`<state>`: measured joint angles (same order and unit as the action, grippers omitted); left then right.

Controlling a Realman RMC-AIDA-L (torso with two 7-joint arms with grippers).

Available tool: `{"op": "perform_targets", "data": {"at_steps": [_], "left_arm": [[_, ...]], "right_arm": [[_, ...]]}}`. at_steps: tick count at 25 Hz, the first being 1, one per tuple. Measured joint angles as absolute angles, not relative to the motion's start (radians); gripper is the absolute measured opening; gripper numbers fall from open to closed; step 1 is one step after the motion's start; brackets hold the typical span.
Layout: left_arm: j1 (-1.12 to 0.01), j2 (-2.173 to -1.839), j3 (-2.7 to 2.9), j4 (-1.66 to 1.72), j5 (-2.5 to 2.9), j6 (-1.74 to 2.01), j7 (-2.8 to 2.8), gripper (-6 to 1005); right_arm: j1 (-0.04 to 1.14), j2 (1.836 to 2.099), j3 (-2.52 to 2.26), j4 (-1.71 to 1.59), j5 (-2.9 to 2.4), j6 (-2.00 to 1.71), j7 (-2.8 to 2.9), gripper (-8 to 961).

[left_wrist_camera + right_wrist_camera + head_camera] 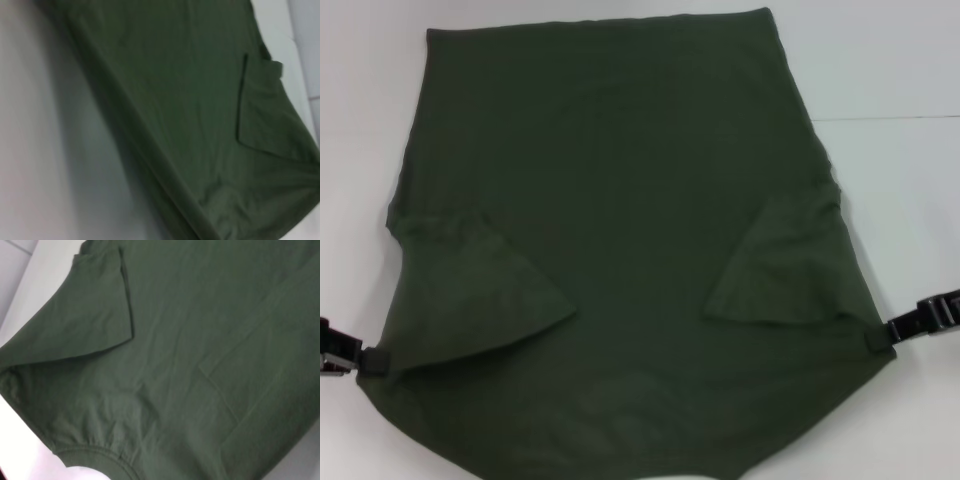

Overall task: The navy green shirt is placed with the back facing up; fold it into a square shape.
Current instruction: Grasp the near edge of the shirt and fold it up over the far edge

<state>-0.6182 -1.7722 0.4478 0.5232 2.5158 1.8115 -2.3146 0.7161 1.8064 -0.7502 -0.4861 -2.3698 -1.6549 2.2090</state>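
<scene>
White table (880, 60) bears the navy green shirt (620, 200) — left tool (365, 358), right tool (892, 335) each pinch its side edges.

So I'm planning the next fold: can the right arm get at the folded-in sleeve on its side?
Probably yes: the right gripper sits at the shirt edge beside that sleeve, with nothing lying between.

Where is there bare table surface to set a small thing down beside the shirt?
Bare table lies right of the navy green shirt, with a narrower strip at its left and far edge. The near edge is crowded: the left hand and right hand are at the shirt's two near corners.
</scene>
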Motion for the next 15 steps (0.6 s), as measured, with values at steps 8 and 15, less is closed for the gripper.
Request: {"op": "perform_targets", "data": {"at_steps": [8,15], "left_arm": [[-0.605,-1.76,0.442,0.529,2.532,1.93,-2.263,4],[-0.608,-1.756,0.424,0.539,2.526,1.972,-2.245,4]], "right_arm": [[0.665,1.802,-0.727,-0.49,-2.369,-1.737,2.152,56],[0.645,1.799,-0.656,-0.491,-2.368,-1.766,2.112,57]]}}
